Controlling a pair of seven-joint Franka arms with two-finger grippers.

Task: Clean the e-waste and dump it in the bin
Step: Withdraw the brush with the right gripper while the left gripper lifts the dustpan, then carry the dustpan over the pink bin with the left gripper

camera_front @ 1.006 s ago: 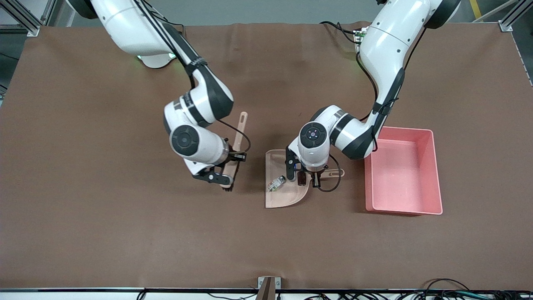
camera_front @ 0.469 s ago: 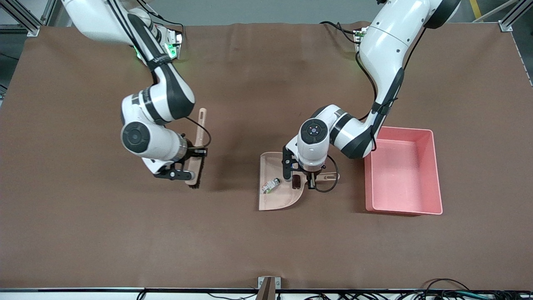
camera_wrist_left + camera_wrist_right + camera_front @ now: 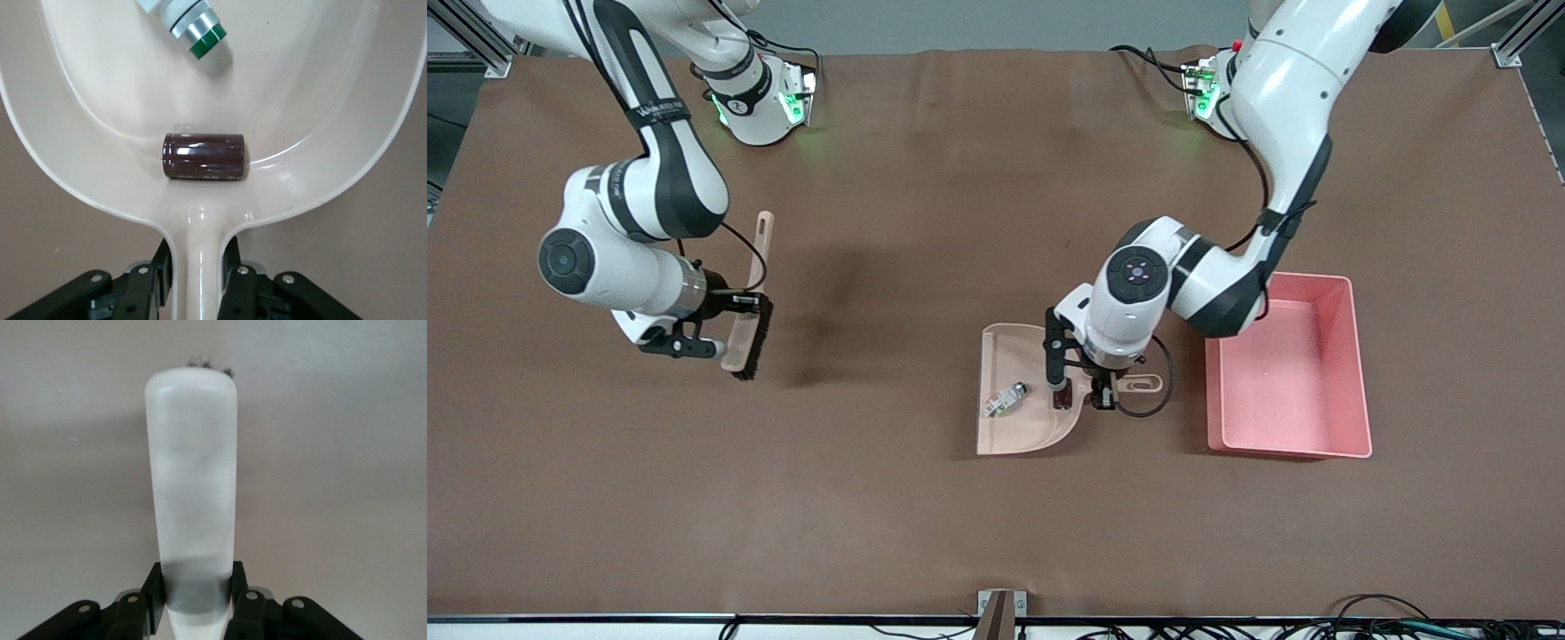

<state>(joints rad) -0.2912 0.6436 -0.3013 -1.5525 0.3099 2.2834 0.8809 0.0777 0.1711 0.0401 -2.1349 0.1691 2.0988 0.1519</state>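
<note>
The e-waste lies in the beige dustpan (image 3: pixel 1014 431): a white-and-green switch part (image 3: pixel 1005 400) and a dark maroon cylinder (image 3: pixel 1062 397). My left gripper (image 3: pixel 1080 391) is shut on the dustpan's handle. In the left wrist view the cylinder (image 3: pixel 203 157) rests against the dustpan's (image 3: pixel 100 100) back wall near the handle, the switch part (image 3: pixel 193 27) lies farther in, and the left gripper (image 3: pixel 199 273) clamps the handle. The pink bin (image 3: pixel 1280 447) stands beside the dustpan, toward the left arm's end. My right gripper (image 3: pixel 725 329) is shut on a brush (image 3: pixel 754 267), above the table toward the right arm's end.
In the right wrist view the back of the brush head (image 3: pixel 193 473) stands out from the right gripper (image 3: pixel 195 593), with dark bristles showing past its tip. Brown cloth (image 3: pixel 925 516) covers the table. A small metal bracket (image 3: pixel 1000 609) sits at the table edge nearest the front camera.
The right arm has swung the brush away from the dustpan toward its own end of the table. The left gripper has shifted the dustpan slightly, with both parts still in it.
</note>
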